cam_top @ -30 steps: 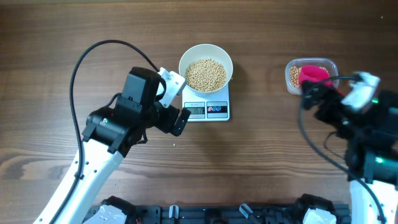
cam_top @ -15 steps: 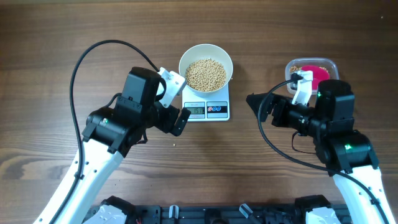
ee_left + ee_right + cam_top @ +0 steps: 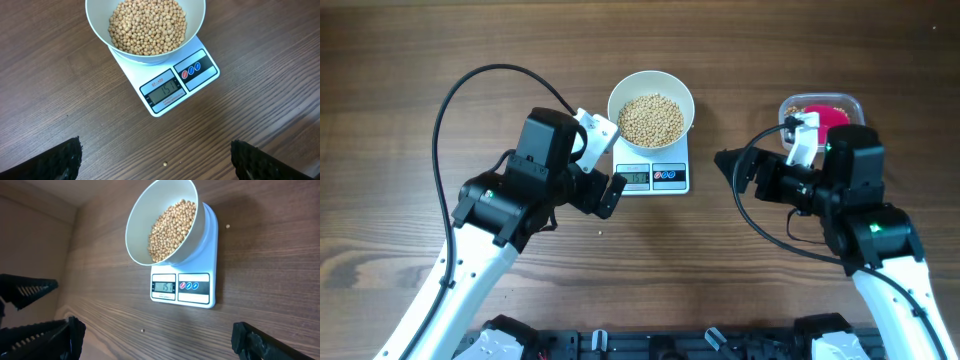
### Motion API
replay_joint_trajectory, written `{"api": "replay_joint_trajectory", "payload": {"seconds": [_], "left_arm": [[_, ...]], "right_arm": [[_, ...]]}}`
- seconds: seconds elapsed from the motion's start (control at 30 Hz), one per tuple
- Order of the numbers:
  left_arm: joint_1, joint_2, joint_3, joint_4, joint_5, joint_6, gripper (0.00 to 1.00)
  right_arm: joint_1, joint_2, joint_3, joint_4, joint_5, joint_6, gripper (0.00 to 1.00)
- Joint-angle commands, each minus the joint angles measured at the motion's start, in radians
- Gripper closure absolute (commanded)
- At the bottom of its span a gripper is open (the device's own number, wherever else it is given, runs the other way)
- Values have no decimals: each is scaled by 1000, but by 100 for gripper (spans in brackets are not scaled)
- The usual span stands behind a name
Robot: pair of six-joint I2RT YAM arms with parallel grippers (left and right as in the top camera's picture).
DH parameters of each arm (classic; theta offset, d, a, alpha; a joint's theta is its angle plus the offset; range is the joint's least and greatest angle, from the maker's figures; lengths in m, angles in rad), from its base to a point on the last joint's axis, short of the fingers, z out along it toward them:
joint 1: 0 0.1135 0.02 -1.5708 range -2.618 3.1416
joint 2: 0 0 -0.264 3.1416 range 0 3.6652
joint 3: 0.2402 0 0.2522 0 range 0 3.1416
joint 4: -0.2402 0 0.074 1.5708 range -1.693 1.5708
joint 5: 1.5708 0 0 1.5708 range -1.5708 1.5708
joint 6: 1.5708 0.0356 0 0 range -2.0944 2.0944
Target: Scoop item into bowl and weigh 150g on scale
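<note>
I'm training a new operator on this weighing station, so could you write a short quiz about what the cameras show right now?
1. True or false: the bowl of beans stands on the table beside the scale.
2. Where does the pink scoop lie? A: in the left gripper. B: in the clear tub. C: in the bowl.
3. Fill in: both the left gripper and the right gripper are ___ and hold nothing.

Key:
1. False. The bowl stands on the scale.
2. B.
3. open.
</note>
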Motion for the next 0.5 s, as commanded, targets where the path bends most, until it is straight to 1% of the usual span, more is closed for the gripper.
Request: {"api": "replay_joint_trajectory", "payload": {"seconds": [0.0, 0.03, 0.07, 0.1, 0.17, 0.2, 0.27, 0.4, 0.47], "left_arm": [[6, -2, 3, 3, 8, 20, 0], [6, -2, 3, 3, 8, 20, 0], [6, -2, 3, 3, 8, 20, 0], [6, -2, 3, 3, 8, 20, 0], [6, -2, 3, 3, 8, 20, 0], [6, -2, 3, 3, 8, 20, 0], [6, -2, 3, 3, 8, 20, 0], [6, -2, 3, 3, 8, 20, 0], [6, -2, 3, 3, 8, 20, 0]], "right_arm": [[4, 39, 12, 19, -5, -32, 0], [4, 52, 12, 48, -4, -107, 0], [4, 59, 12, 65, -4, -150, 0], [4, 67, 12, 87, -4, -235, 0], [4, 69, 12, 98, 14, -325, 1], [4, 68, 12, 104, 48, -348, 0], [4, 0, -9, 127, 116, -429, 0], [4, -280, -168, 222, 238, -685, 0], [4, -415, -273, 267, 309, -711, 0]]}}
